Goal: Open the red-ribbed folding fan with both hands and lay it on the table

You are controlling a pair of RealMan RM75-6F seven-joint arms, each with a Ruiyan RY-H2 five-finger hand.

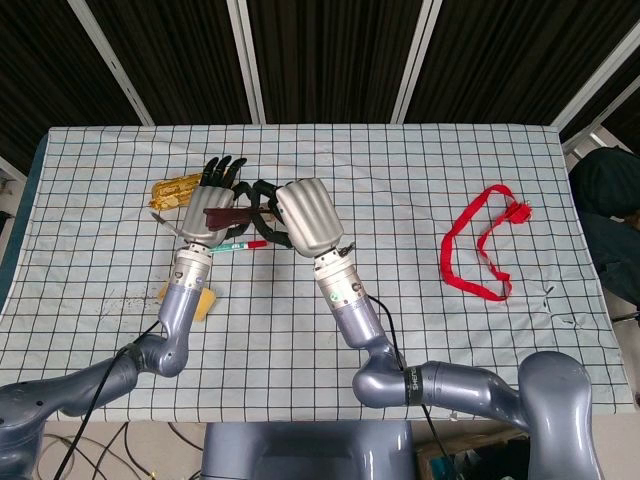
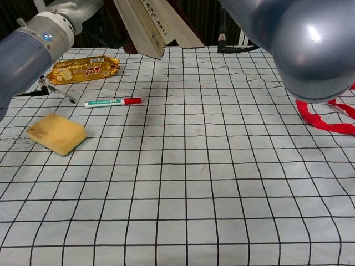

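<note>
The folding fan (image 1: 232, 215) is held above the table, and its dark red rib shows between my two hands. In the chest view its cream folds (image 2: 152, 25) hang partly spread at the top edge. My right hand (image 1: 308, 215) grips the fan's right end, fingers curled around it. My left hand (image 1: 208, 208) has come up against the fan's left end with its dark fingers (image 1: 223, 170) stretched out and apart. The rib crosses in front of that hand, and I cannot tell whether they touch.
On the checked cloth (image 2: 222, 183) lie a gold snack packet (image 2: 84, 68), a small pen (image 2: 62, 95), a red-capped marker (image 2: 112, 102) and a yellow sponge (image 2: 56, 133). A red ribbon (image 1: 478, 240) lies at the right. My left forearm (image 2: 33, 50) crosses the chest view's upper left.
</note>
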